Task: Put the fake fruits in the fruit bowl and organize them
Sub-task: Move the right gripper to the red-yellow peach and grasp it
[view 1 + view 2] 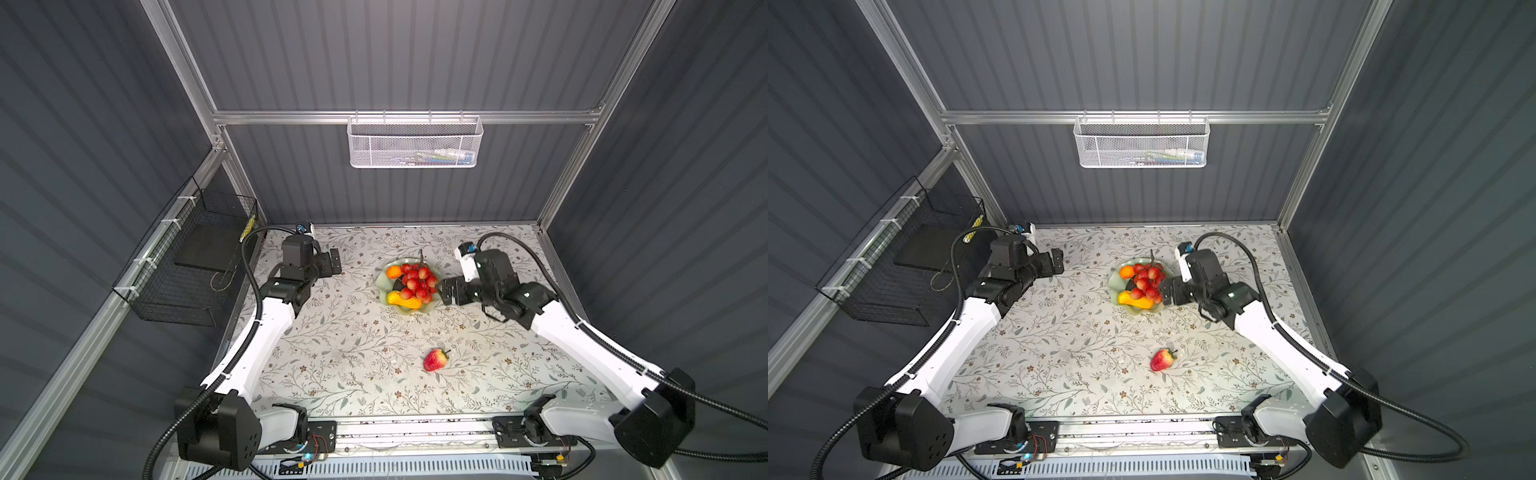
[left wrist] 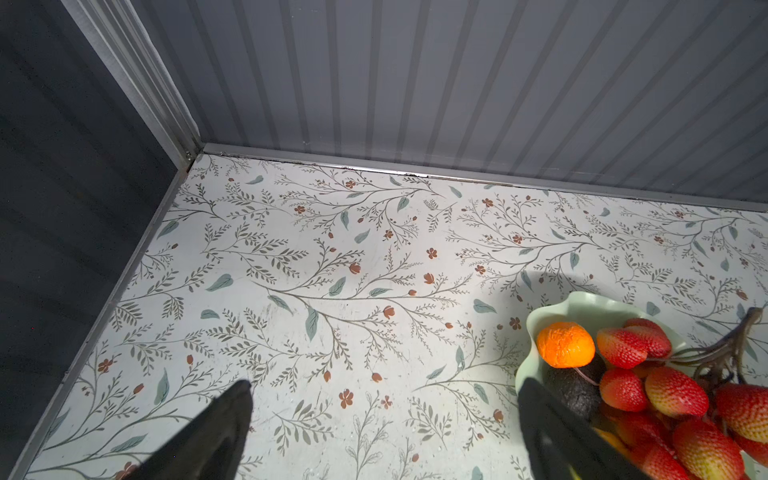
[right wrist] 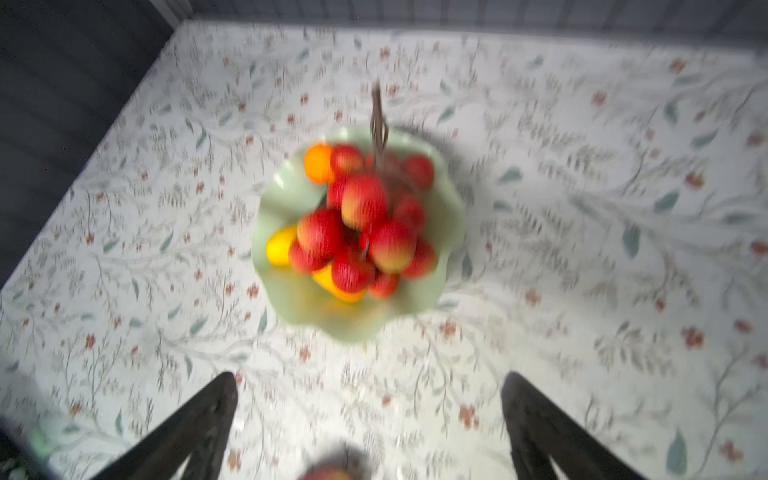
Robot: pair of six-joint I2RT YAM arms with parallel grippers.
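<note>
The pale green fruit bowl (image 1: pixel 383 284) is sitting about midway between left and right on the far half of the floral tabletop (image 1: pixel 332 353). It is holding the small tangerine (image 1: pixel 393 272) at its far left, the cluster of red balls (image 1: pixel 417 282) piled across the middle, and the yellow oblong fruit (image 1: pixel 401 301) along its near side. The red strawberry-like piece (image 1: pixel 435 360) is lying alone on the tabletop, well nearer than the bowl; both top views show it (image 1: pixel 1163 360).

The left wrist view is giving what the top views barely show: the blackish avocado (image 2: pixel 575 390) is tucked beneath the tangerine (image 2: pixel 565 344) and the cluster (image 2: pixel 673 390), whose balls are rough-skinned and hanging from a brown stem. That view is missing the strawberry-like piece.

The right wrist view is blurred, yet it is taking in the whole bowl (image 3: pixel 357 324) and the yellow fruit (image 3: pixel 279 246). A red blur at its bottom edge is the strawberry-like piece.

The left gripper (image 1: pixel 336 262) is hovering left of the bowl and apart from it, its jaws spread with only tabletop between them (image 2: pixel 384 386). The right gripper (image 1: pixel 446 291) is hanging just right of the bowl, its jaws also spread wide and holding nothing (image 3: pixel 370 378), with its tips overlapping the rim in the top views.
</note>
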